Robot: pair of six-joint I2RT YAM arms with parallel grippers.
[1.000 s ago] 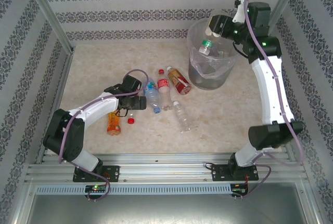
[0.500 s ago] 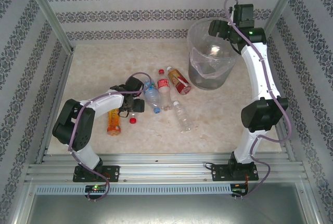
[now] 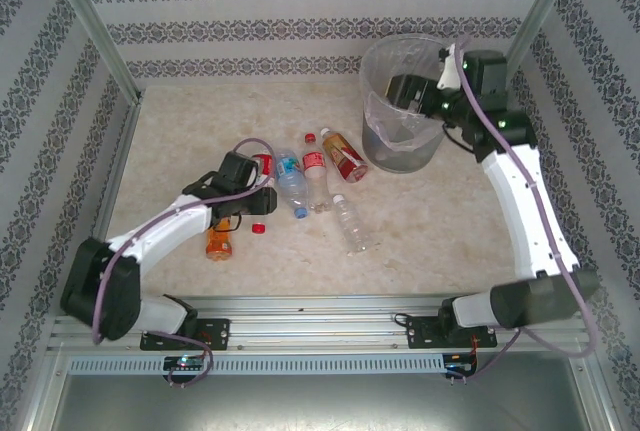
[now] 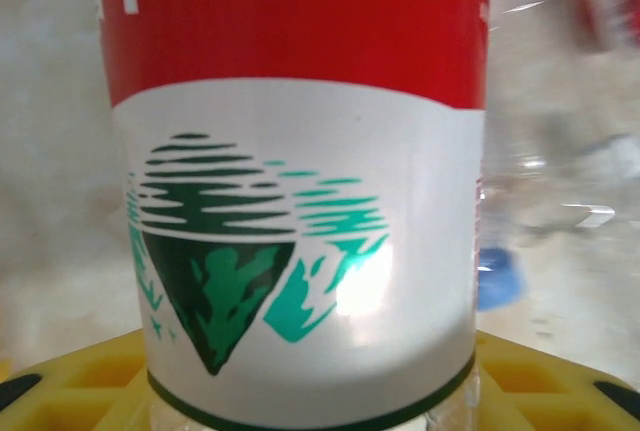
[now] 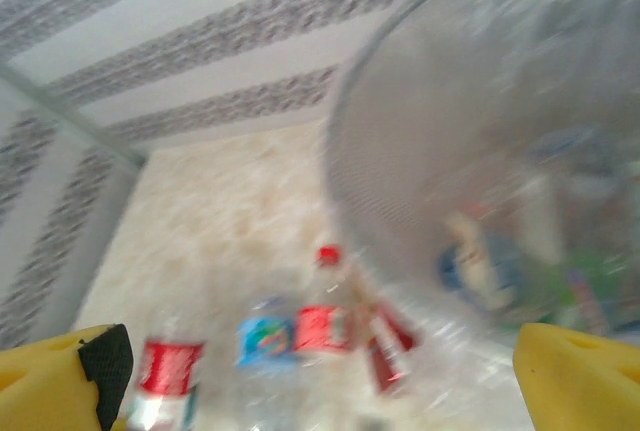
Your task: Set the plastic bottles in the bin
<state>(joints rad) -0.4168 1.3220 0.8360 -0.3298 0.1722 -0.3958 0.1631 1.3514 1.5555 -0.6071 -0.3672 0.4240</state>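
My left gripper [image 3: 252, 177] is shut on a clear bottle with a red and white label [image 3: 263, 163]. That label [image 4: 300, 151] stands close up between the yellow fingers [image 4: 60, 386]. More plastic bottles lie on the table: an orange one [image 3: 218, 239], a blue-labelled one [image 3: 292, 183], a red-labelled one [image 3: 315, 173], an amber one [image 3: 343, 154] and a clear one [image 3: 350, 223]. The bin [image 3: 405, 101] stands at the back right with several bottles inside [image 5: 480, 266]. My right gripper [image 3: 405, 91] hangs over the bin's mouth, open, with nothing between its fingers [image 5: 575, 381].
The held bottle's red cap [image 3: 258, 228] is beside the orange bottle. Patterned walls and metal posts [image 3: 95, 26] enclose the table on three sides. Bare tabletop [image 3: 450, 221] spreads in front of the bin and along the left side.
The right gripper let go of a green-capped bottle into the bin and now hangs open and empty. The left gripper has taken hold of the red and white labelled bottle and raised it.
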